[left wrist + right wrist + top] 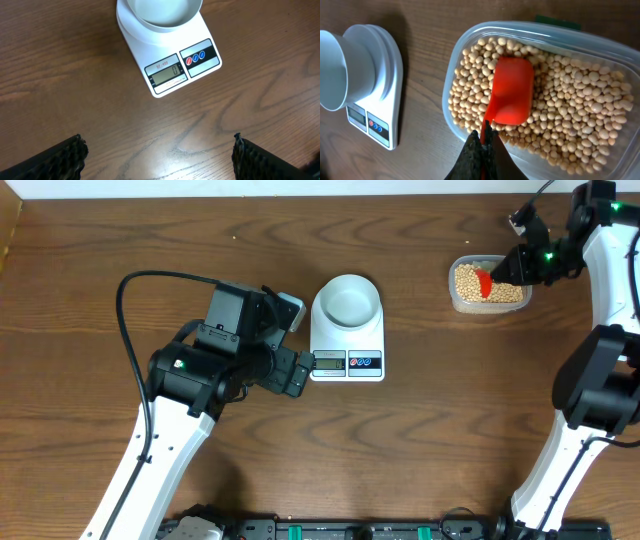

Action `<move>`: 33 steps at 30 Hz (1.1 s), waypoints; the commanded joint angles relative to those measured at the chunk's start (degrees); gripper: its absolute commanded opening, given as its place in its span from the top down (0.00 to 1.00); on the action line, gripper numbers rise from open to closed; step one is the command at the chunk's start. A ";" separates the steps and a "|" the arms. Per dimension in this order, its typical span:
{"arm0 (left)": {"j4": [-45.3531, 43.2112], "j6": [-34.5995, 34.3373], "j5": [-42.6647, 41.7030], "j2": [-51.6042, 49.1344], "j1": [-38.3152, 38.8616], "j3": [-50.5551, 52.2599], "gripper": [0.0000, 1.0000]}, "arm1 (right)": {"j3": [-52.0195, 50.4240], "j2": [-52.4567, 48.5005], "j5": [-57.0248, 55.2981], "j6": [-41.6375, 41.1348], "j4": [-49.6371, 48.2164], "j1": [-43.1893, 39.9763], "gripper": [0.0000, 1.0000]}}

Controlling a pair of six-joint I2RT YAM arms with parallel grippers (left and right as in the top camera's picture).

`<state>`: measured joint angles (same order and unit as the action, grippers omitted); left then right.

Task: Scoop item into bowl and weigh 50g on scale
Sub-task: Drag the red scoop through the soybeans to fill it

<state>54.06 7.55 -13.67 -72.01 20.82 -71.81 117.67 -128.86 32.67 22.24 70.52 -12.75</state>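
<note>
Upper right of the overhead frame: clear tub of beans, red scoop lying on top of them, no beans showing in it. Right jaws pinched shut on the scoop's thin handle. Centre frame: the bowl sits empty on the scale, display reading zero. Left jaws are spread wide, holding nothing, well above the desk just left of the scale's front.

My worries from here:
- Tub and bowl are well apart — a heaped scoop could shed beans over the desk on the way across.
- With so thin a handle, I'd expect the scoop to twist in the grip once loaded.
- A full tip may overshoot the target, so last additions should be small.
- Left jaws must stay clear of the buttons — a nudge could re-zero the scale or shift it.
</note>
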 commanded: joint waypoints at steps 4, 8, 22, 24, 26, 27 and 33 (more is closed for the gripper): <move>0.33 0.57 -0.68 -0.33 -0.24 0.02 0.05 | -6.60 -0.83 7.21 0.37 -3.48 -0.92 0.99; 0.33 0.57 -0.66 -0.33 -0.24 0.02 0.05 | -9.31 -0.83 9.77 -0.15 -4.76 -2.34 0.99; 0.33 0.57 -0.68 -0.33 -0.24 0.02 0.05 | -9.90 -0.83 12.11 -0.33 -4.48 -6.73 0.99; 0.33 0.57 -0.68 -0.33 -0.24 0.02 0.05 | -9.99 -0.83 12.63 -0.35 -4.39 -7.26 0.99; 0.33 0.57 -0.68 -0.33 -0.24 0.02 0.05 | -10.27 -0.83 13.70 -0.33 -4.39 -7.78 0.99; 0.33 0.57 -0.68 -0.33 -0.24 0.02 0.05 | -10.47 -0.83 14.49 -0.33 -4.44 -8.00 0.99; 0.33 0.57 -0.68 -0.33 -0.24 0.02 0.05 | -12.20 -0.85 16.41 -0.31 -4.59 -8.63 0.99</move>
<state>54.04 7.57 -13.67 -72.01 20.82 -71.81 106.61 -128.33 46.68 22.17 65.45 -20.99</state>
